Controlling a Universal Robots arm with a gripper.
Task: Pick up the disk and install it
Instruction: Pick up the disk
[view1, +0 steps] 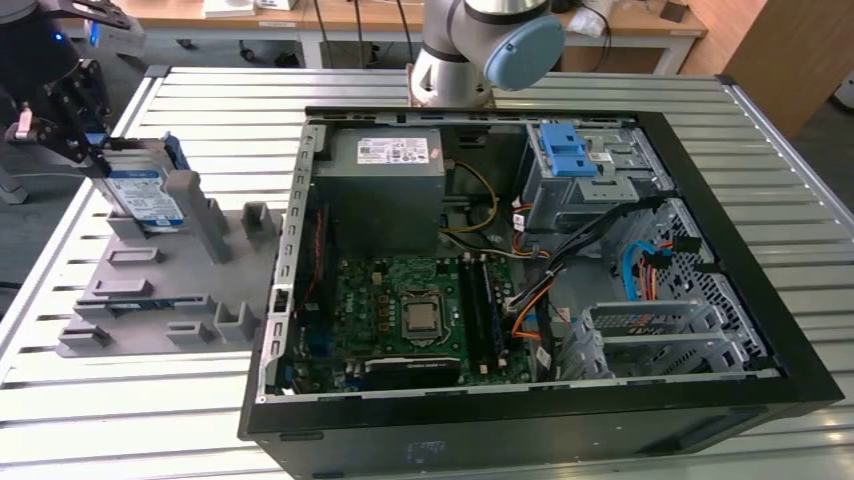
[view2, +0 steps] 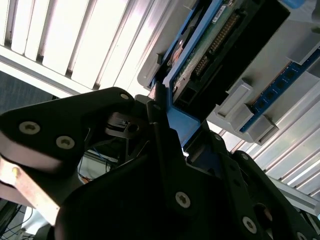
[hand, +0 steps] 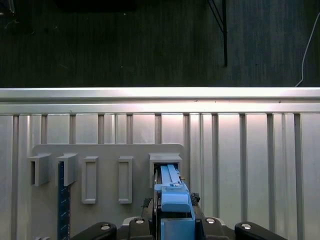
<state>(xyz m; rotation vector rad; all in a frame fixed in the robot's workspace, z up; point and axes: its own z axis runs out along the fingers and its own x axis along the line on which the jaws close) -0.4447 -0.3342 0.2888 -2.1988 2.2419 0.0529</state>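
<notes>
The disk (view1: 144, 196) stands on edge in a slot of the grey holder (view1: 187, 290) at the exterior view's left, its white-and-blue label facing out. My gripper (view1: 94, 148) sits at the disk's top corner, shut on the blue bracket tab. In the first wrist view the blue tab (hand: 175, 202) lies between the black fingers of the gripper (hand: 172, 210), with the disk's edge (hand: 166, 172) still down in its slot. The second wrist view shows the disk's circuit-board side (view2: 215, 42) and the blue bracket (view2: 182, 125) pinched in the gripper (view2: 170, 117).
The open computer case (view1: 747, 300) lies at the exterior view's right, with the grey power-supply box (view1: 387, 190), motherboard (view1: 414, 310) and a grey cage with blue clips (view1: 567, 150). A blue memory strip (hand: 61, 200) stands in another holder slot. The arm's base (view1: 467, 55) stands behind the case.
</notes>
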